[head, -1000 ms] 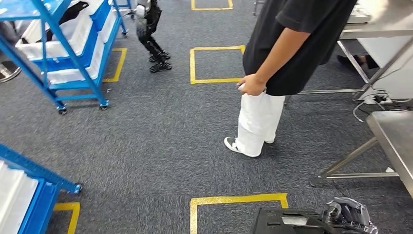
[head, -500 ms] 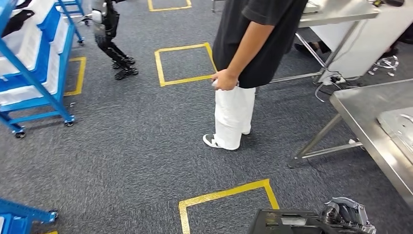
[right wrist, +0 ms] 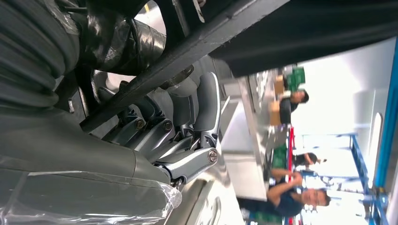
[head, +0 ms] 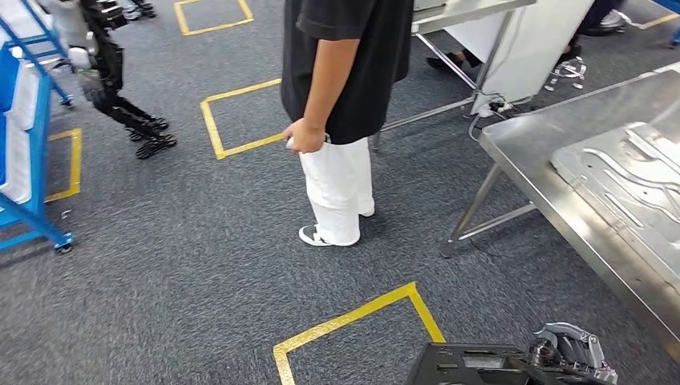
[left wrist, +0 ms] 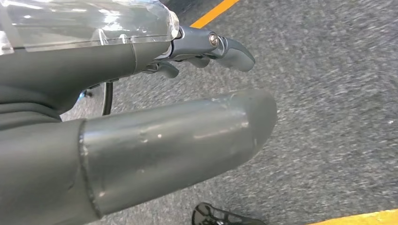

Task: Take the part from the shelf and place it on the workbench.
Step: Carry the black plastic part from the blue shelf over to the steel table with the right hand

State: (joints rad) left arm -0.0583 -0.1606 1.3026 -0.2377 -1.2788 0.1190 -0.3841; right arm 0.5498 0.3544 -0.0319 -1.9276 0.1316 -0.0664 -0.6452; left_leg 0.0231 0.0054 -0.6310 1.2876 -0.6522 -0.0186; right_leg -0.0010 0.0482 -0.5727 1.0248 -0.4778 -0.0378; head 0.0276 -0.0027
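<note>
Whole head view swung across within the last second: a turn of the body, not a move of the things. Blue shelf (head: 24, 160) now slipping out at 9 o'clock; steel workbench (head: 521, 148) now wide across 2 to 4 o'clock. Means the carry leg is well along, probably with a last bit of turn and approach left before set-down.

Part (head: 469, 365) sits at 5 to 6 o'clock, low against the body: flat, black, matt, hard-edged, with shallow moulded recesses. Gripped at its 3 o'clock end by the right hand (head: 573, 353), silver-grey fingers wrapped over the black rim in the wrist view. Left hand (left wrist: 178, 136) hangs over the floor, thick smooth grey thumb and darker fingers apart, nothing between them.

Workbench top brushed, reflective, thin angled legs beneath. Already bears a pressed sheet-metal panel (head: 633, 184) with raised curving ribs at 3 o'clock; free strip lies nearer the edge. Grey carpet (head: 200, 257) short-piled and speckled, marked by a yellow tape square (head: 353, 317) at 6 o'clock. Person (head: 345, 80) in dark shirt and white trousers stands at 12 o'clock, near the bench corner: worth minding.
</note>
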